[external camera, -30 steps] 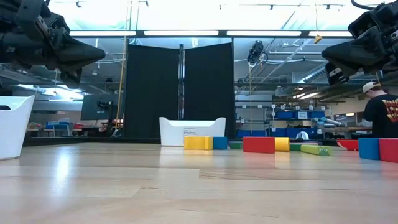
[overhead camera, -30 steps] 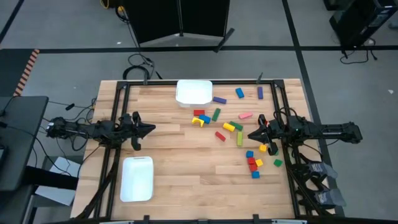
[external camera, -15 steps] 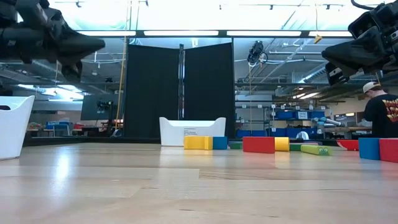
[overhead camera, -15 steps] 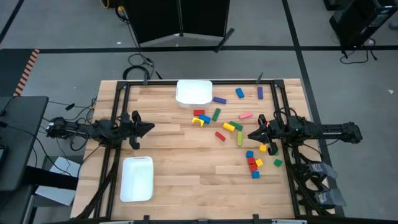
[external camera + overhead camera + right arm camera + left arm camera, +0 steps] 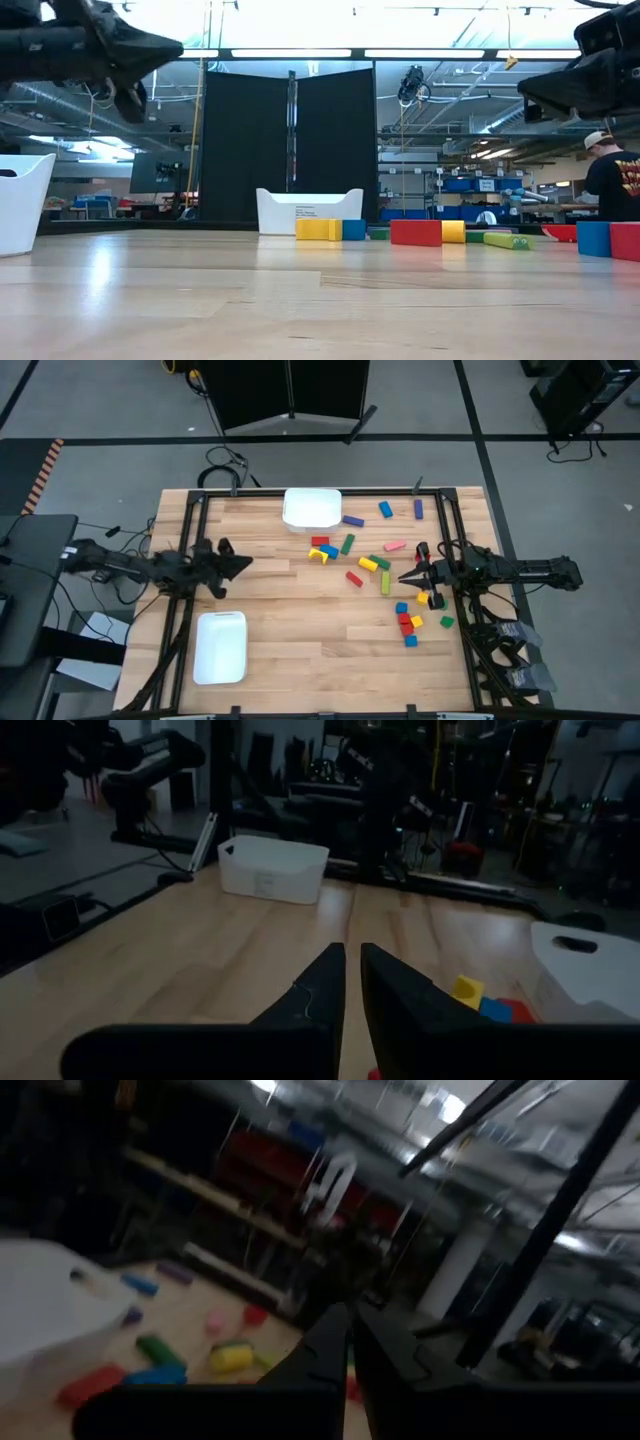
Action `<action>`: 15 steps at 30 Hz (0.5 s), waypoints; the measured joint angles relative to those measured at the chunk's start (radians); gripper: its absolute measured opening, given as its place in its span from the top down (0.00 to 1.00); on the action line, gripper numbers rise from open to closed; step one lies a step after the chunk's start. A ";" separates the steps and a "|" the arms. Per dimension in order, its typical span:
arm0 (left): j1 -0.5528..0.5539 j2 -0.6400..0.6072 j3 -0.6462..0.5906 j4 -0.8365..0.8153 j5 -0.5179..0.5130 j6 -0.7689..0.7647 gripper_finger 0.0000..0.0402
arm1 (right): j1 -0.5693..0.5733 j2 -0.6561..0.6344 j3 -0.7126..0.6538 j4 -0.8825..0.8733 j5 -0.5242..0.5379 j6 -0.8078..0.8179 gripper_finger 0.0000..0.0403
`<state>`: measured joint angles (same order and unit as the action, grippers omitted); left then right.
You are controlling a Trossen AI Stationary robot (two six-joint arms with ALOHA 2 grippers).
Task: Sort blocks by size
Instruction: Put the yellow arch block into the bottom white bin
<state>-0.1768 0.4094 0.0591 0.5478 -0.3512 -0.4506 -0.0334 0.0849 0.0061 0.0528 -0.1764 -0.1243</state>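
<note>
Note that the left gripper [image 5: 243, 564] has advanced slightly toward the blocks [image 5: 372, 564] scattered at the table's right half, while both it and the right gripper [image 5: 405, 575] remain closed and empty, so sorting has not begun.

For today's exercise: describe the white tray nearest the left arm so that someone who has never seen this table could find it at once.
Start at the wooden table seen from above and go to its near left corner, just in front of the left gripper. There lies the long white tray, far from all the coloured blocks. The other white tray sits at the far edge, beside the blocks.
</note>
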 joint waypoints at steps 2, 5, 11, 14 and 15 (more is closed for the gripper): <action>0.000 0.103 0.040 0.003 -0.016 -0.010 0.92 | 0.000 0.000 0.000 0.002 0.000 -0.001 0.88; 0.000 0.266 0.111 0.001 -0.060 -0.013 0.92 | 0.000 0.000 0.000 0.028 0.000 -0.023 0.88; 0.005 0.592 0.290 0.000 -0.155 -0.013 0.92 | 0.000 0.000 0.000 0.351 0.000 -0.011 0.88; 0.029 0.767 0.408 -0.067 -0.158 0.001 0.92 | 0.000 0.000 0.000 0.533 0.000 0.051 0.88; 0.039 0.822 0.453 -0.117 -0.160 0.002 0.91 | 0.000 0.000 0.000 0.588 0.000 0.066 0.88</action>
<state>-0.1381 1.2312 0.5120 0.4308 -0.5111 -0.4488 -0.0330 0.0849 0.0063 0.6412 -0.1764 -0.0579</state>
